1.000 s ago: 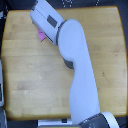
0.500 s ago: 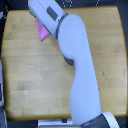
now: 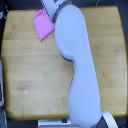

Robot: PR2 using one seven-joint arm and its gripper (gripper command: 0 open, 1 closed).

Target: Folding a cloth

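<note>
Cloth (image 3: 43, 25) near table's (image 3: 30, 75) far edge, beside arm (image 3: 75, 60)

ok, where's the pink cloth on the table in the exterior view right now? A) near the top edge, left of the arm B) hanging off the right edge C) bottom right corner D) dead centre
A: the cloth lies on the wooden table near its top edge, partly hidden by the arm on its right side.
</note>
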